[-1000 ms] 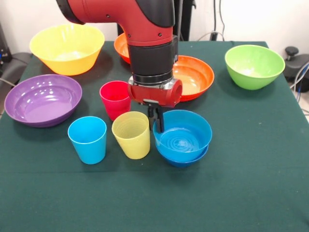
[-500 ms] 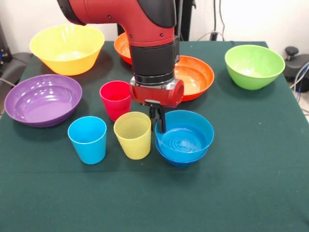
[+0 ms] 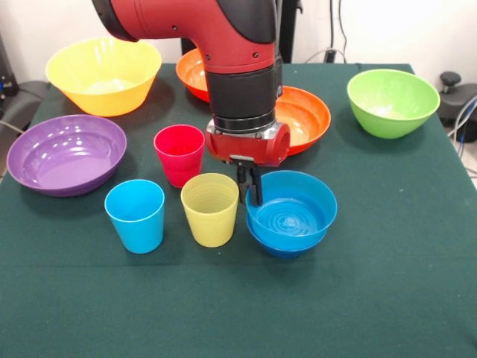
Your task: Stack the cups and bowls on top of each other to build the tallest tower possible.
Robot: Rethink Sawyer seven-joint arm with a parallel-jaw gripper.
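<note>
Two small blue bowls sit nested at centre right: the lighter blue bowl (image 3: 292,212) rests in the darker blue bowl (image 3: 287,247). My gripper (image 3: 253,190) reaches down at the upper bowl's left rim, its fingers close together on that rim. The translucent yellow cup (image 3: 211,210) stands upright just left of the gripper. The light blue cup (image 3: 136,215) stands further left, and the red-pink cup (image 3: 179,154) behind them. All three cups stand open end up on the green cloth.
A large yellow bowl (image 3: 104,74) is at the back left and a purple bowl (image 3: 65,154) at the left. An orange bowl (image 3: 304,115) sits behind the arm, with a second orange bowl (image 3: 191,74) behind it. A lime green bowl (image 3: 393,101) is at the back right.
My gripper has moved a little to the right, and the nested blue bowls have shifted right with it. The yellow cup has also slid slightly right.
</note>
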